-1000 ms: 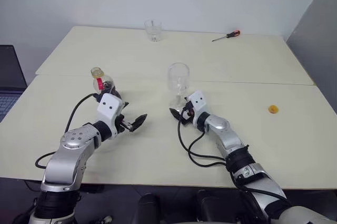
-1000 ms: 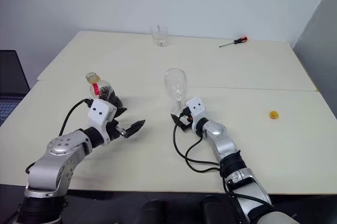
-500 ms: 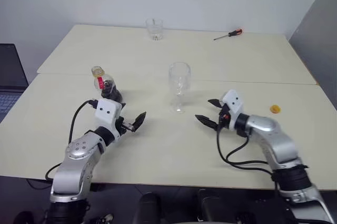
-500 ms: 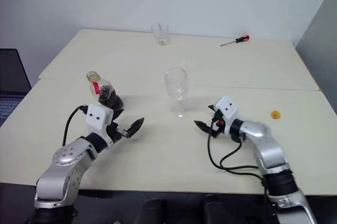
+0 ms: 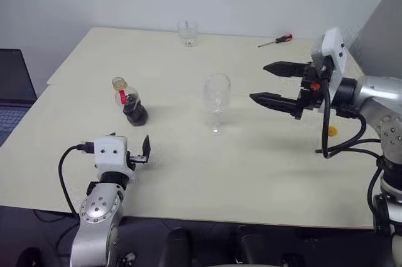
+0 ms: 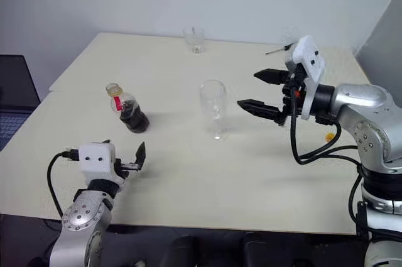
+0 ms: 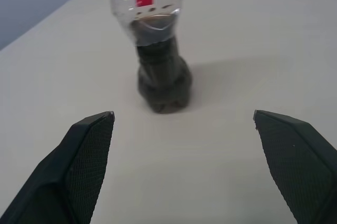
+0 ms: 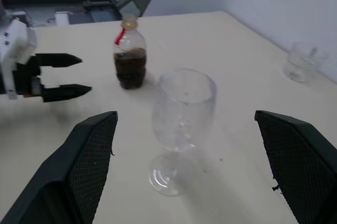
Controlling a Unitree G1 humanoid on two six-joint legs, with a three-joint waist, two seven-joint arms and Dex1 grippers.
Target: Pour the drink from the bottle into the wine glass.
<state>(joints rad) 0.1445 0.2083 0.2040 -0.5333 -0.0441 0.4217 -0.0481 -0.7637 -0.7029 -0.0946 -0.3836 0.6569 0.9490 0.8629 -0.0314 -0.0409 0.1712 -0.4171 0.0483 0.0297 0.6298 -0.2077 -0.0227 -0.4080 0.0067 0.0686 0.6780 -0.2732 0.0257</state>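
**Bottle and wine glass apart on table, both grippers empty**

Head views: bottle (image 5: 129,102) upright on the cream table (image 5: 188,173), cap off, drink (image 5: 134,114) filling its lower half. Wine glass (image 5: 217,98) upright, empty, well to its right. Tumbler (image 5: 187,32) and screwdriver (image 5: 274,41) at the far edge. Right gripper (image 5: 271,83) raised, spread wide, right of the glass.

Left wrist view: left gripper (image 7: 184,145) spread wide, nothing between its fingers (image 7: 87,155), facing the bottle, apart from it.

Right wrist view: fingers (image 8: 295,166) splayed, empty, wine glass ahead, not touching.
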